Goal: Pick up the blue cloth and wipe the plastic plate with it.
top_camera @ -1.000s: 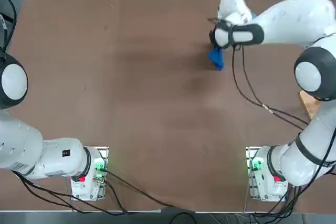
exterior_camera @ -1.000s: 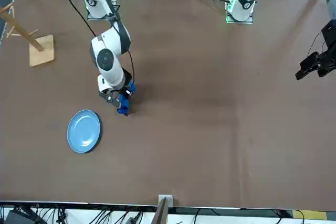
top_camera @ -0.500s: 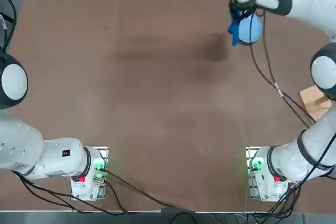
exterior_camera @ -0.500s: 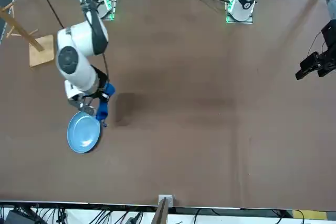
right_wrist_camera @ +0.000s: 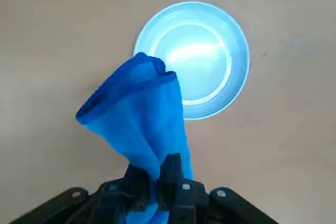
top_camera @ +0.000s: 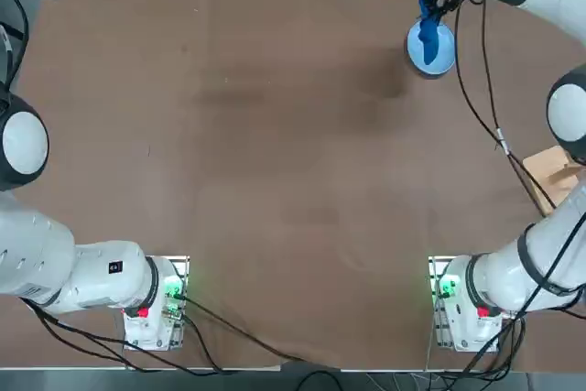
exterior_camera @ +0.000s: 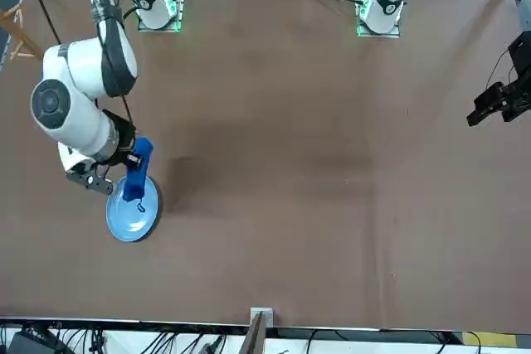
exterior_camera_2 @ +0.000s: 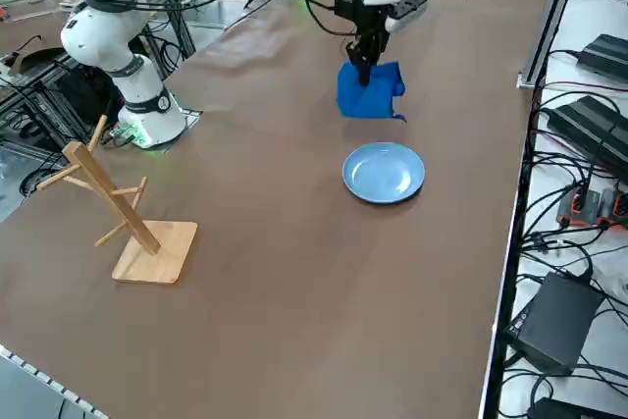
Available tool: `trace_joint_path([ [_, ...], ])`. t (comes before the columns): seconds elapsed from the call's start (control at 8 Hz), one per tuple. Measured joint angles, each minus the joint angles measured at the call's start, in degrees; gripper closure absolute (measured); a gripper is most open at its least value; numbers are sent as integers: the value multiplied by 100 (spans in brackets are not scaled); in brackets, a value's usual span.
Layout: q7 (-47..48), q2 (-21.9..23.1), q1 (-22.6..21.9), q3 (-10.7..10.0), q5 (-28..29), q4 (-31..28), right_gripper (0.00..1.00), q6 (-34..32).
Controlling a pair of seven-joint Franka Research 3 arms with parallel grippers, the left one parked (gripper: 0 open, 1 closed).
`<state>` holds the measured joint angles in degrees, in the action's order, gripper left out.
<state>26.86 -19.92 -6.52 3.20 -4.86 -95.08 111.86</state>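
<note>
The right gripper [right_wrist_camera: 157, 174] has its fingers [right_wrist_camera: 170, 174] clamped on the blue cloth [right_wrist_camera: 139, 114], which hangs below them above the plastic plate [right_wrist_camera: 210, 51].

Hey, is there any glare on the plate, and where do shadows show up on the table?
Right wrist view: a bright glare patch on the plastic plate beside the blue cloth hanging from the shut right tool. Front view: a soft dark shadow on the table beside the plate.
</note>
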Motion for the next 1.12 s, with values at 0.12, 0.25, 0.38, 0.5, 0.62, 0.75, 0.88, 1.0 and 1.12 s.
trace_joint_path([
  [0.12, -107, -53, 94, -1, -2, 4, 90, 4],
  [0.25, -184, -104, 179, -2, -3, 6, 90, 7],
  [0.38, -244, -154, 253, -2, -3, 12, 90, 13],
  [0.5, -283, -192, 313, -3, -3, 16, 90, 44],
  [0.62, -344, -238, 355, -2, -18, 19, 90, 137],
  [0.75, -447, -317, 400, -2, -66, 20, 90, 288],
  [0.88, -542, -446, 482, -5, -148, 20, 90, 467],
  [1.0, -632, -592, 614, -9, -230, 21, 90, 649],
  [1.12, -772, -726, 760, -12, -251, 23, 90, 841],
])
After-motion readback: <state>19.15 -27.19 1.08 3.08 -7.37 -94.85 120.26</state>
